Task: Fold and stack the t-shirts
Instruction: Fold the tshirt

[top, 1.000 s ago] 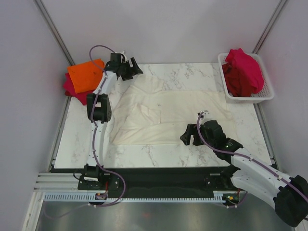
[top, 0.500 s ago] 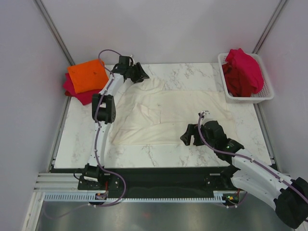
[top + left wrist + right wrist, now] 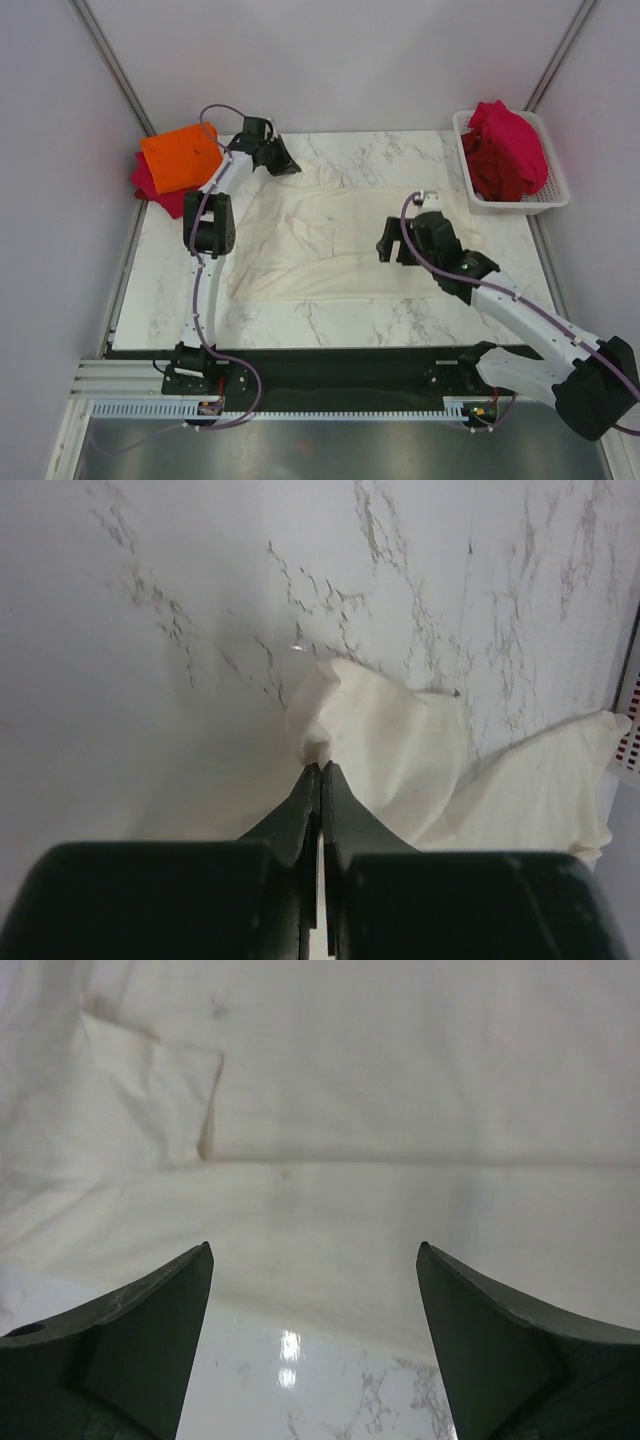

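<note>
Left jaws were clamped tight, apparently on a corner of the cream t-shirt [image 3: 400, 770]. Right jaws hung wide open over its middle.

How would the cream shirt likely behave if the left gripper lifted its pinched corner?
Probably floppy: the cream shirt bunches at the shut left gripper, so it should drape. Likely light: thin cloth lying flat. It may slide on the smooth table.

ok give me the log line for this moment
left tool: shut on cream-white t-shirt far-left corner | right tool: open, above same shirt | stack: orange t-shirt on crimson t-shirt
</note>
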Available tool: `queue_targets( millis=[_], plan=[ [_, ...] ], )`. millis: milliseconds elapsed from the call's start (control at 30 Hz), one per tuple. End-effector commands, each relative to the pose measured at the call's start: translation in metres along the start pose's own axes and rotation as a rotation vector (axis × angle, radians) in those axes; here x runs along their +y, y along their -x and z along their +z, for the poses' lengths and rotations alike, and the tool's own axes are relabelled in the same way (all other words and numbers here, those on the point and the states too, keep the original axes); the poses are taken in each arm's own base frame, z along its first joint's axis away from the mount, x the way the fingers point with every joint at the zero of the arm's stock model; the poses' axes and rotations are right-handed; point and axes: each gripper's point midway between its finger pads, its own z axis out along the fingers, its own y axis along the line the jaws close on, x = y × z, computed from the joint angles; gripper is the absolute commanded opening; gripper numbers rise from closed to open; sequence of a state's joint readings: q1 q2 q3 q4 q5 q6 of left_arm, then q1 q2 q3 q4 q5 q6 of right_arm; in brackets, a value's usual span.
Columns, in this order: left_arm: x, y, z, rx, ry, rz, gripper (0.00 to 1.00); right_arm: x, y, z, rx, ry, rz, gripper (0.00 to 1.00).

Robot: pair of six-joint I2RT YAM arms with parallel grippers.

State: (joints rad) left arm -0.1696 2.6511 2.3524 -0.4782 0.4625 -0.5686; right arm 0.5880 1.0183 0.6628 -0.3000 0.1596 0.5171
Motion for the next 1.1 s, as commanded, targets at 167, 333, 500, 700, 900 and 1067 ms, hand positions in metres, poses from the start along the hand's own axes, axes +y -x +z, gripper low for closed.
queue_targets(
  millis=[167, 333, 500, 700, 900, 1067],
  plan=[
    [-0.125, 0.045, -0.156, -0.185, -0.139, 0.277, 0.02, -0.033, 0.165, -0.010, -0.242, -0.244, 0.077, 0.93],
    [-0.132, -0.005, -0.188, -0.112, -0.129, 0.322, 0.02, -0.050, 0.195, -0.007, -0.234, -0.283, 0.088, 0.93],
    [-0.113, -0.086, -0.220, -0.017, -0.053, 0.340, 0.02, -0.067, 0.193, -0.009, -0.227, -0.338, 0.080, 0.94],
    [-0.065, -0.184, -0.257, 0.051, 0.064, 0.290, 0.02, -0.100, 0.173, 0.008, -0.150, -0.477, 0.063, 0.95],
    [-0.011, -0.242, -0.255, 0.165, 0.163, 0.248, 0.02, -0.124, 0.187, 0.051, -0.074, -0.515, 0.103, 0.92],
    [0.010, -0.265, -0.241, 0.261, 0.209, 0.220, 0.02, -0.146, 0.194, 0.102, -0.006, -0.607, 0.050, 0.87]
  ],
)
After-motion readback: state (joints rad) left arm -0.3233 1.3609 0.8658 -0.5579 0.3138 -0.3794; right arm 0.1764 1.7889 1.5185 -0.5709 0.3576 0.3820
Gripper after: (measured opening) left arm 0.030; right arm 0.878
